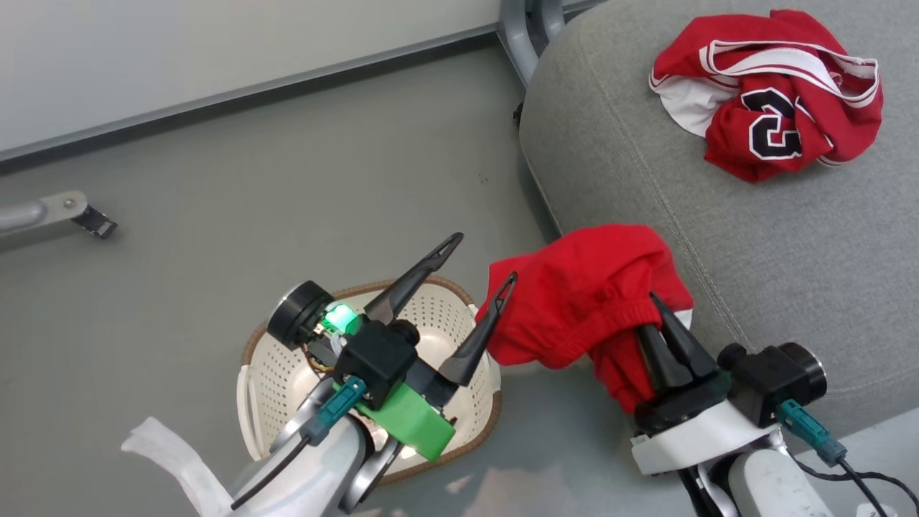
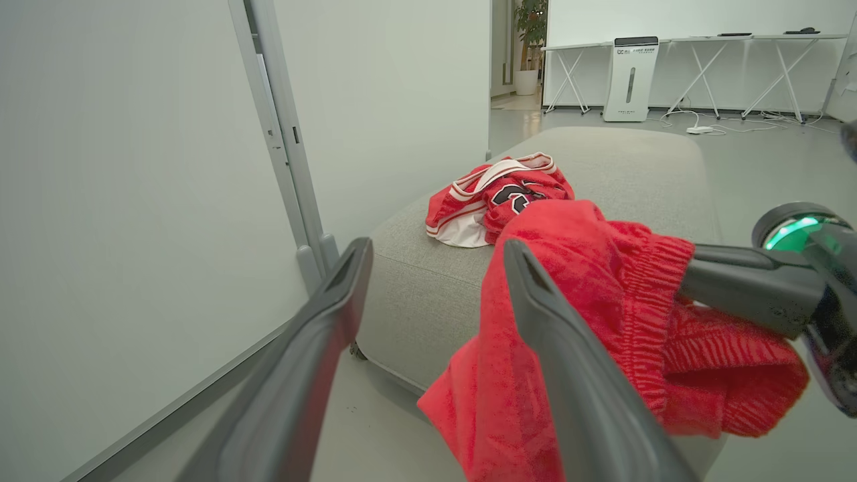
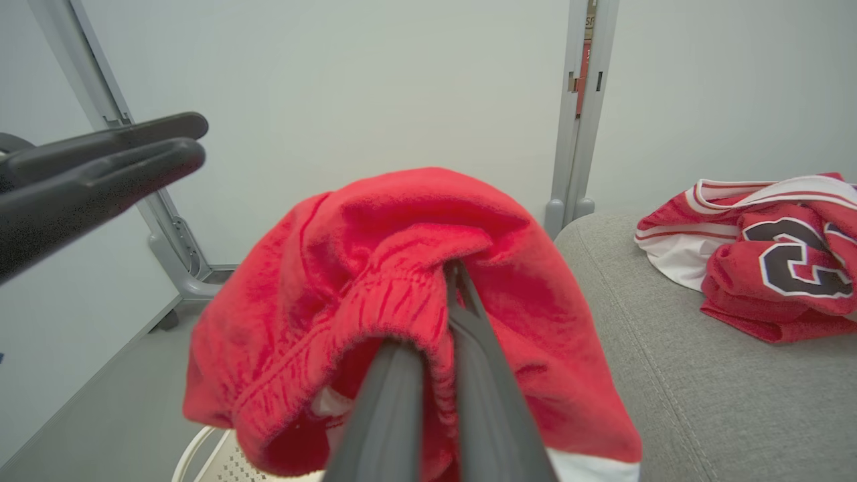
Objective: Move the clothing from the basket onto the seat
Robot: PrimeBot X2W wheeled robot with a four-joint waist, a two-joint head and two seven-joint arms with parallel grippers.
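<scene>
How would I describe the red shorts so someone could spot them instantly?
Find the grey seat on the right. Off its near left edge, toward the cream basket, the shorts hang bunched in the right hand. Unlike the jersey lying farther back on the cushion, they show no numbers.

Bare seat [image 1: 790,251] stretch between jersey [image 1: 772,93] and shorts [image 1: 581,294].
</scene>
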